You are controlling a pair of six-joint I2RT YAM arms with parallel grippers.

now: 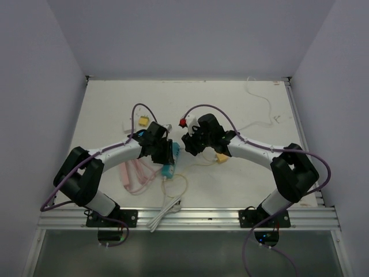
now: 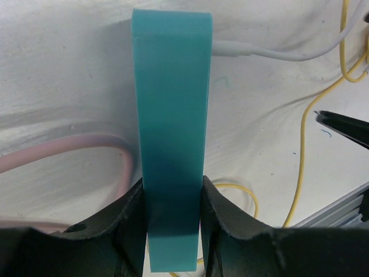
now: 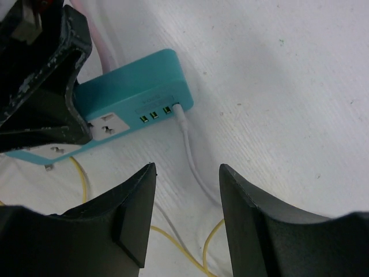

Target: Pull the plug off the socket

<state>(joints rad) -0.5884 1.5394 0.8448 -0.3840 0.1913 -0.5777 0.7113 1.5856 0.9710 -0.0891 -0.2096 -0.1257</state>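
The left pincer point(image 2: 173, 199) clamps the teal plastic power strip point(image 3: 135, 95) on the white counter point(image 3: 288, 115). The white cable plug point(image 3: 177, 111) is seated in the strip's end port, with the right pincer point(image 3: 186, 173) spread wide just above it. Gripping and pulling remain.

Two matching robot arms. The left arm point(image 1: 118, 153) and right arm point(image 1: 253, 149) each have a white tubular forearm set between bulky, rounded black joint housings, the largest at the shoulder. A purple cable point(image 1: 60, 187) runs along the outside of each arm in loose loops. Each arm has a small black base plate point(image 1: 112, 218). The left gripper point(image 2: 173, 231) is black, with thick fingers point(image 2: 228, 231) that have smooth, curved inner faces. The right gripper point(image 3: 186, 170) has broad matt black fingers point(image 3: 130, 222) narrowing to blunt wedge tips. From the right wrist, the left gripper's casing shows pale speckled scuffs
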